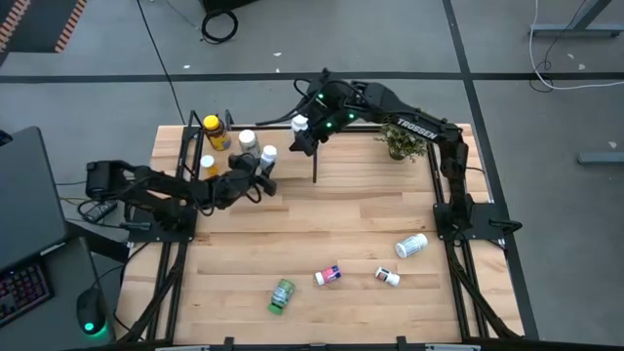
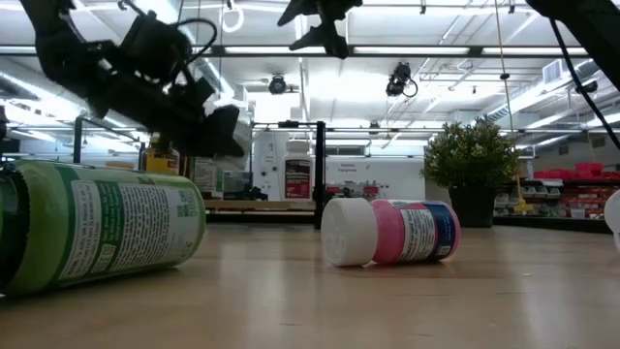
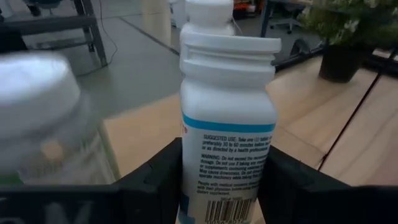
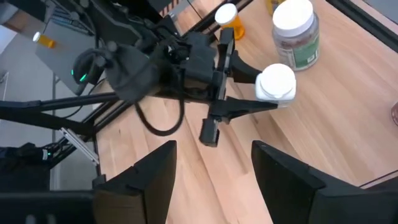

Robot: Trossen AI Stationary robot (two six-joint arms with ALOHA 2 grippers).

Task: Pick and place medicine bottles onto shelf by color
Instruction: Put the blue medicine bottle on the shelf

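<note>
One shelf (image 1: 195, 136) is seen, four bottles on it; four bottles (image 1: 410, 245) lie on the table (image 1: 331, 219); "TROSSEN" is read on the right arm; a white bottle (image 3: 227, 118) is pinched upright by the left gripper (image 1: 261, 180) at the shelf; the right gripper (image 4: 211, 165) is spread, empty.

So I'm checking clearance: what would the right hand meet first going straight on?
Probably the left hand, which grips a white bottle right ahead of the open right hand; depth is unclear.

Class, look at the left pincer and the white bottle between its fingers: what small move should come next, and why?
Probably carry it a little farther before releasing: the left pincer grips an upright white bottle at the shelf, beside other standing bottles.
</note>
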